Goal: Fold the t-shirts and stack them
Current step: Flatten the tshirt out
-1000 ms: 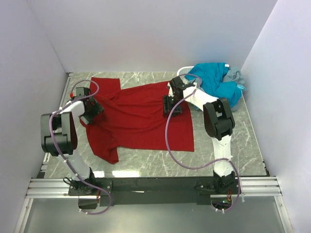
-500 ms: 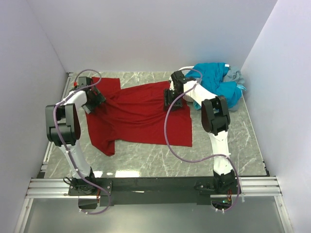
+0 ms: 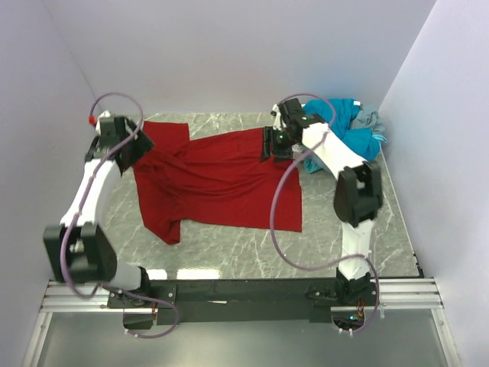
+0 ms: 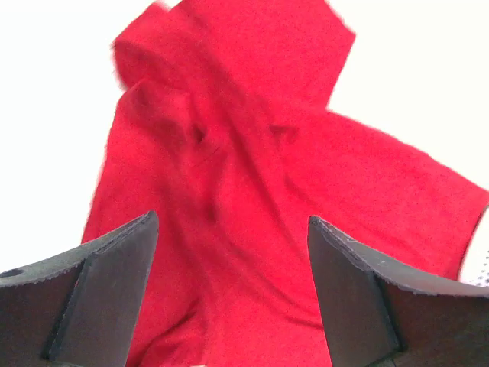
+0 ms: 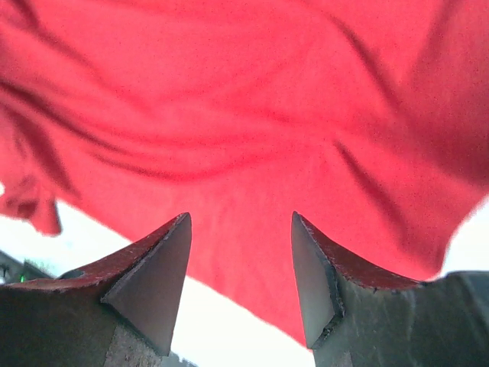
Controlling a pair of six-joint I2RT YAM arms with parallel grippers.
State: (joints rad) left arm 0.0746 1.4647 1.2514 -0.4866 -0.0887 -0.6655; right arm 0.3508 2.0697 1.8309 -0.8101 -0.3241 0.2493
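The dark red t-shirt (image 3: 221, 183) lies spread and wrinkled on the table (image 3: 229, 256). The left tool (image 4: 231, 229) hangs over its far-left edge, jaws apart and empty. The right tool (image 5: 241, 225) hangs likewise over its far-right edge. The teal-blue t-shirt (image 3: 336, 122) and grey t-shirt (image 3: 371, 120) are heaped at the far right.

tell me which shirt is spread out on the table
The dark red t-shirt, spread mid-table; the teal-blue shirt and grey shirt are bunched in a heap far right.
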